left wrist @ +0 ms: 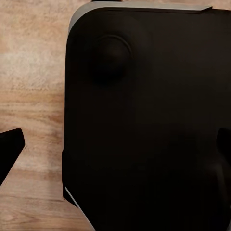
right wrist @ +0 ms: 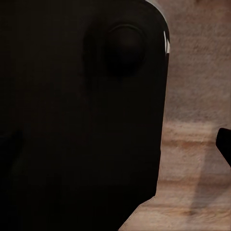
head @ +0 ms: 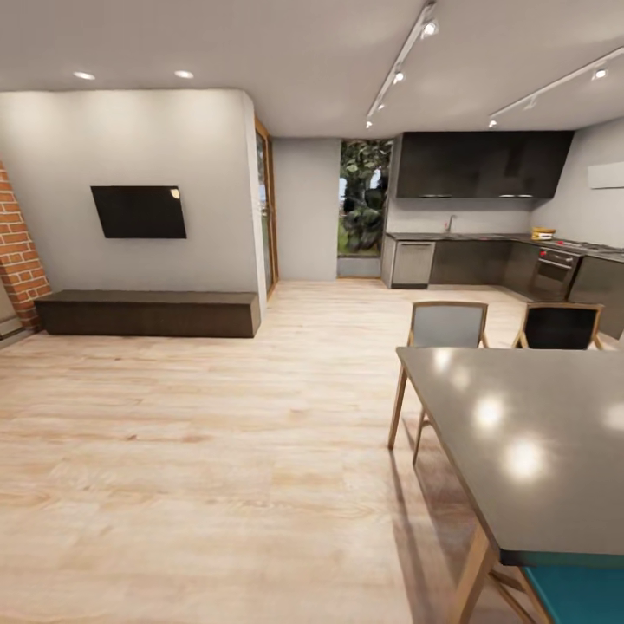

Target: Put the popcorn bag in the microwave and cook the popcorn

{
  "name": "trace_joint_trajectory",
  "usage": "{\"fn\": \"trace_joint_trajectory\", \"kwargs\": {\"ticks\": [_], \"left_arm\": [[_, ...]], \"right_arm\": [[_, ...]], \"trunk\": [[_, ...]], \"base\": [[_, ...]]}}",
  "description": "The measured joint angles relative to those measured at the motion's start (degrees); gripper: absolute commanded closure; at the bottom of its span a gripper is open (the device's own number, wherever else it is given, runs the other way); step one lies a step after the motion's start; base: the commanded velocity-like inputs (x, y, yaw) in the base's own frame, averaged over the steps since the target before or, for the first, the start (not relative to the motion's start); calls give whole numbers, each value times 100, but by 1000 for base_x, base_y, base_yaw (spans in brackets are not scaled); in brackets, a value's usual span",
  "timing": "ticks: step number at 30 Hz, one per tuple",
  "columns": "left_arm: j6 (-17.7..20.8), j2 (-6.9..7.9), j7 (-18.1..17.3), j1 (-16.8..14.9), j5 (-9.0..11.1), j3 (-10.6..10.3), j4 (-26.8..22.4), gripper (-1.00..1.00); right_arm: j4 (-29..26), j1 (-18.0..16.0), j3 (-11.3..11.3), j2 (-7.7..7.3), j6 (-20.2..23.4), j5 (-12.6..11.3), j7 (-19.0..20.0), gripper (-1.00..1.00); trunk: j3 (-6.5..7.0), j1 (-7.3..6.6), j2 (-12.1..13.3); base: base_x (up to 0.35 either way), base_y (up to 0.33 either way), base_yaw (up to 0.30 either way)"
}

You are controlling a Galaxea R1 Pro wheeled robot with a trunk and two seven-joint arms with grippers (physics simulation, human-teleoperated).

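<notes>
The kitchen lies far off at the back right in the head view. Its grey countertop [head: 485, 236] runs over dark cabinet fronts. A small yellow object [head: 543, 232] sits on it, too small to identify. The popcorn and the microwave are out of view. In the left wrist view my left gripper [left wrist: 115, 149] hangs open over the robot's black base [left wrist: 144, 120], its dark fingertips [left wrist: 9, 151] at the picture's edges. In the right wrist view my right gripper [right wrist: 115, 144] is open too, with one fingertip [right wrist: 224, 144] seen against the wooden floor.
A dark dining table [head: 520, 433] with two chairs [head: 446, 325] behind it and a teal chair [head: 581, 594] stands close at my right. A built-in oven [head: 555, 273] and a silver dishwasher [head: 412, 263] sit in the kitchen. A low bench [head: 147, 312] and a wall TV [head: 139, 211] are at left. Open wooden floor [head: 260, 416] lies ahead.
</notes>
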Motion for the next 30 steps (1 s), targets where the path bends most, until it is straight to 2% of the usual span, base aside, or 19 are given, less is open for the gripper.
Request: {"fn": "trace_joint_trajectory", "kwargs": {"ticks": [9, 30], "left_arm": [[140, 0, 0, -2, -8, 0, -6, -100], [143, 0, 0, 1, -8, 0, -5, -100]], "right_arm": [[0, 0, 0, 0, -8, 0, -7, -100], [0, 0, 0, -6, -17, -15, -8, -100]], "trunk": [[0, 0, 0], [0, 0, 0]], "base": [[323, 54, 0], [326, 0, 0]]}}
